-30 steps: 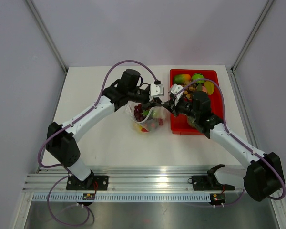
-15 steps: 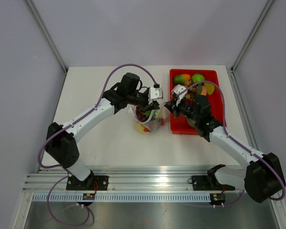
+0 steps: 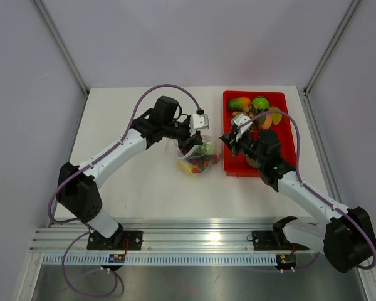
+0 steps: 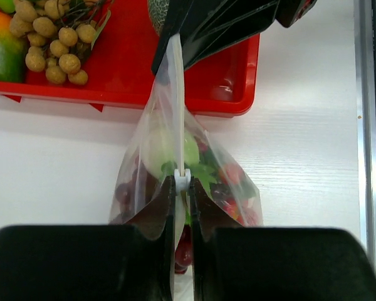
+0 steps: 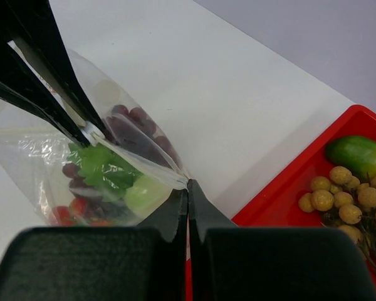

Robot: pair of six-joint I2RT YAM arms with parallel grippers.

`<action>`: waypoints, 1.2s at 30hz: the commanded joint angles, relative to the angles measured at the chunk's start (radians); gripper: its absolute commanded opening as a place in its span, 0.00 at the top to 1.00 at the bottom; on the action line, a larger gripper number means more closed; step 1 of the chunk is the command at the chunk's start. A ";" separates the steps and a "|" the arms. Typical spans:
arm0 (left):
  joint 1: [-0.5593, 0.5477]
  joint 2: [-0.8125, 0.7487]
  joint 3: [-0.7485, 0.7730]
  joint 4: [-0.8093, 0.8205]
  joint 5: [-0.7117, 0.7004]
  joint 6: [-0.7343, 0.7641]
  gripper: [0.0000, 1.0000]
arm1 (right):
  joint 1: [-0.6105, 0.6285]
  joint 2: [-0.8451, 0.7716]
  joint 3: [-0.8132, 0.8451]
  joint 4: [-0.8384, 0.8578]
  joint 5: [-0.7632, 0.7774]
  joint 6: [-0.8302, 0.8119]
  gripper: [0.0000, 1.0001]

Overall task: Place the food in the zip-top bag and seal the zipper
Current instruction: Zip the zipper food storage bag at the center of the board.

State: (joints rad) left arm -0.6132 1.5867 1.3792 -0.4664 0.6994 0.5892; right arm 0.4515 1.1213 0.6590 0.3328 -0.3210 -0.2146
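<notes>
The zip-top bag (image 3: 199, 160) hangs stretched between my two grippers over the table, left of the red tray. Through it I see the food (image 4: 175, 147): purple grapes, a pale green round, a green leaf and red bits. My left gripper (image 4: 182, 183) is shut on the white slider of the zipper (image 4: 182, 178), partway along the bag's mouth. My right gripper (image 5: 188, 186) is shut on the bag's end corner (image 5: 175, 179). The mouth edge (image 4: 177, 106) runs taut from the slider to the right gripper (image 4: 175, 47). In the top view the left gripper (image 3: 197, 144) and right gripper (image 3: 223, 138) are close together.
The red tray (image 3: 282, 95) stands at the right back with a mango (image 3: 239, 103), a green fruit (image 3: 260, 102) and a bunch of small brown fruits (image 4: 53, 44). The tray's left edge lies just under the right gripper.
The left gripper has drawn a little to the left and the bag's mouth now looks taut between the two grippers. The bag has sunk slightly and hangs lower.
</notes>
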 commanded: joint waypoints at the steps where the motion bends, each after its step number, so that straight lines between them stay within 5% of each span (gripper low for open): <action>1: 0.035 -0.070 0.003 -0.095 -0.040 -0.008 1.00 | -0.037 -0.044 -0.005 0.100 0.125 -0.003 1.00; 36: 0.319 -0.369 -0.276 -0.097 -0.144 -0.057 1.00 | -0.066 -0.014 -0.032 0.170 0.184 0.069 1.00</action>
State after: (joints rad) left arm -0.3328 1.2621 1.1236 -0.5583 0.6163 0.5411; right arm 0.4175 1.1110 0.6220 0.4076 -0.2428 -0.1432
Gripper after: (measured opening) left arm 0.089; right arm 0.009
